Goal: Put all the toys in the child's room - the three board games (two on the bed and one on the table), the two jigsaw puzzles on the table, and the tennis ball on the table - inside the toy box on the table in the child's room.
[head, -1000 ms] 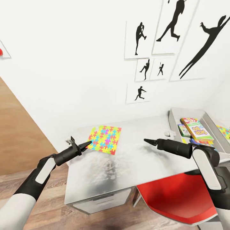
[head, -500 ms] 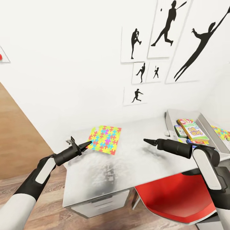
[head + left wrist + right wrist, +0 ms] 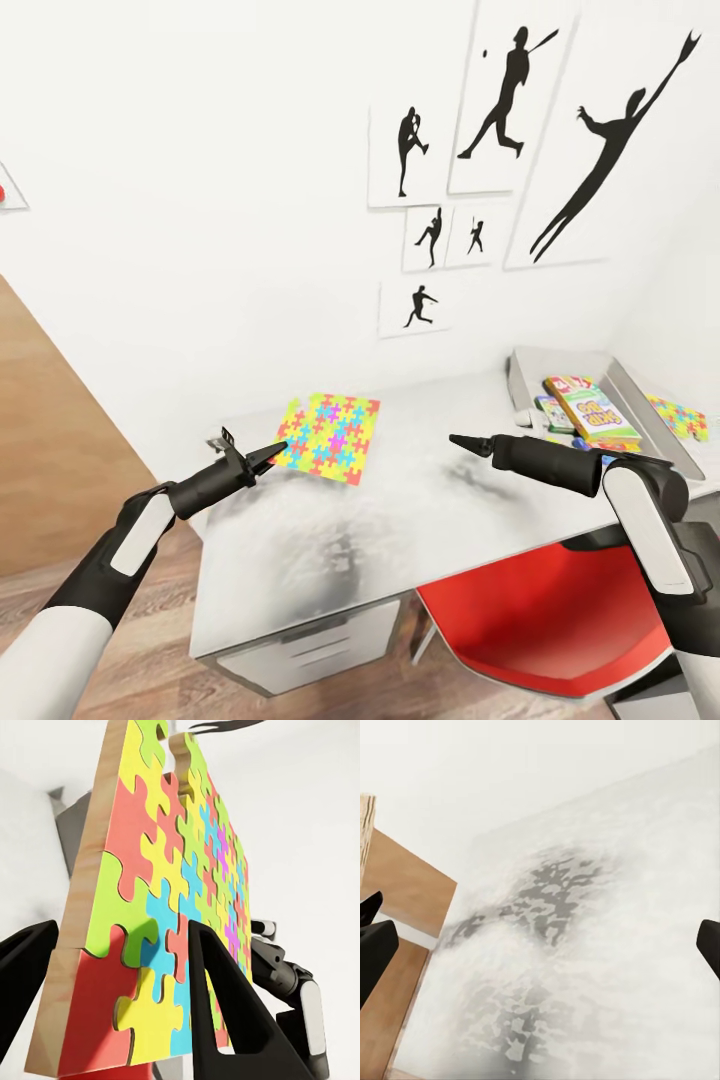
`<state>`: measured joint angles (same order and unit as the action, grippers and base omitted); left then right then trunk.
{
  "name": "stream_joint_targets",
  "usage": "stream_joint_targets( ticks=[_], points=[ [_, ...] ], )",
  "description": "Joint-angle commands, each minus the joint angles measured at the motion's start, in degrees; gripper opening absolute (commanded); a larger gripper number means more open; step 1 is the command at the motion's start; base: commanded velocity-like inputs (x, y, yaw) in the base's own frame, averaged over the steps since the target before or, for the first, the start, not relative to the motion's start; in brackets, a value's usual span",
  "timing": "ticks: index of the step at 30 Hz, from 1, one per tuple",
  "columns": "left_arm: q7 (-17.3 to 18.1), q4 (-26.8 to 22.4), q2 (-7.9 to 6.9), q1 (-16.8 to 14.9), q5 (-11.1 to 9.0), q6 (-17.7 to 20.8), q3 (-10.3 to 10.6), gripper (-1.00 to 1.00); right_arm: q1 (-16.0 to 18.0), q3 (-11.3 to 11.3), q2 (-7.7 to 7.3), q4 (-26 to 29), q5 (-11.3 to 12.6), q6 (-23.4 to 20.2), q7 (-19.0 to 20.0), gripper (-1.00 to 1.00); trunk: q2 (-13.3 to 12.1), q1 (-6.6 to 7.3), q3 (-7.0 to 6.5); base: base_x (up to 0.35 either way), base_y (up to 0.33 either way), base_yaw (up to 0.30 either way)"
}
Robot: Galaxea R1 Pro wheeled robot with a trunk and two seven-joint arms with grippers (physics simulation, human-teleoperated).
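Over the tabletop (image 3: 420, 520), as the head view has it, the left end effector (image 3: 272, 455) has its tip at the near corner of the jigsaw puzzle (image 3: 330, 436), which it holds up above the pale grey surface. Well to the right of that puzzle the toy box (image 3: 600, 375) sits at the far end, already holding printed game boxes (image 3: 590, 408), and a second jigsaw puzzle (image 3: 680, 418) rests against the box's far wall. The right end effector (image 3: 460, 441) hovers between the puzzle and the toy box, holding nothing; from this angle its spread cannot be judged. A red chair (image 3: 540, 630) is tucked under the tabletop below the right arm.

From the left wrist view, the puzzle (image 3: 157, 922) fills the gap between the two dark fingers (image 3: 225, 1005), one on the coloured face and the other past the wooden edge, and the jaws are closed on the board's edge and hold it.

From the right wrist view, the fingertips (image 3: 375, 945) stand wide apart over bare tabletop (image 3: 585, 945).

To do this well, the left arm should, I judge, keep its grip on the board while carrying it to the toy box. A thin board held by a corner may pivot or slip when carried, so it should stay steady while travelling toward the toy box.
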<state>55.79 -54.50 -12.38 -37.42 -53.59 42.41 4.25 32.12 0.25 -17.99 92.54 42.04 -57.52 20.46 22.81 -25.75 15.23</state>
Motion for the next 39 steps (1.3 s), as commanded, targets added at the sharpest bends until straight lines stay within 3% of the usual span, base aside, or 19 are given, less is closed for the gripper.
stream_joint_targets(
  ticks=[1,39],
  points=[
    [-0.1,0.0,-0.06,0.0,-0.4,0.3,0.1,-1.0,0.1,0.0,-0.03,0.0,-0.5,-0.1,0.5,1.0,0.1,-0.04,0.01,0.0,0.0,-0.067],
    [-0.1,0.0,-0.07,0.0,-0.3,0.3,0.1,-1.0,0.0,0.0,-0.02,0.0,-0.5,-0.1,0.5,1.0,0.1,-0.04,-3.62,0.0,0.0,-0.068]
  ],
)
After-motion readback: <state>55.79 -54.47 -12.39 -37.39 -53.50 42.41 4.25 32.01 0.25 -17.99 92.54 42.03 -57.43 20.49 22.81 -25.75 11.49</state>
